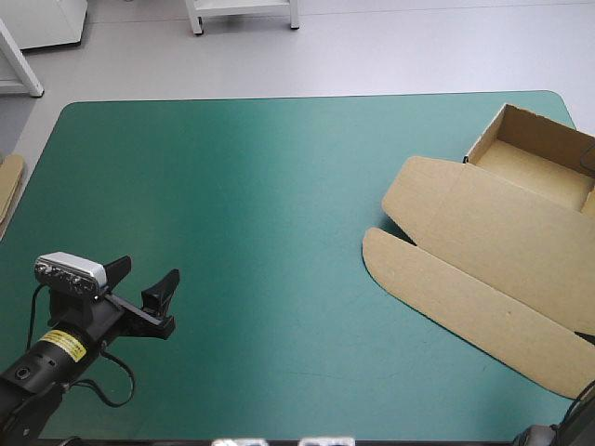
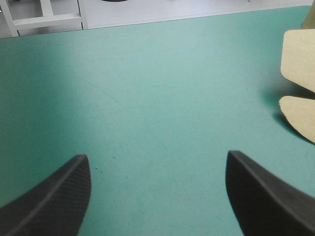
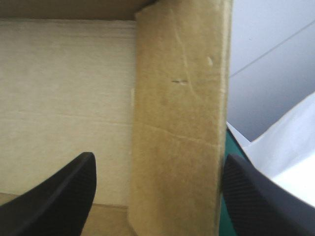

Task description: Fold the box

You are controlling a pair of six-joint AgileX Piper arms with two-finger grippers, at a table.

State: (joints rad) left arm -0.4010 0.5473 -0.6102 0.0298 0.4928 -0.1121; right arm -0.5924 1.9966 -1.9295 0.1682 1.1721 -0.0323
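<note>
**Q:** High view: how far along is the fold?

**A:** Partly done, by judgement. The brown cut-board box (image 1: 502, 251) lies at the far right corner of the teal-green table cover (image 1: 232, 186). Its tray end has walls raised. The lid panel and its rounded flaps lie flat, reaching toward the near edge, and are left to do. An edge of spare brown board (image 1: 9, 186) shows at the table's left edge. The left gripper (image 1: 147, 271) hangs near-left, released, well apart from the box.

**Q:** Left wrist view?

**A:** Its black fingers stand spread over bare cover. Only the rounded flaps show, ahead and off to one side.

**Q:** Right wrist view?

**A:** The right gripper (image 3: 157, 156) is released, grasping nothing. One upright wall of the box stands between its fingers, with the tray's pale inner face beside it.
</note>
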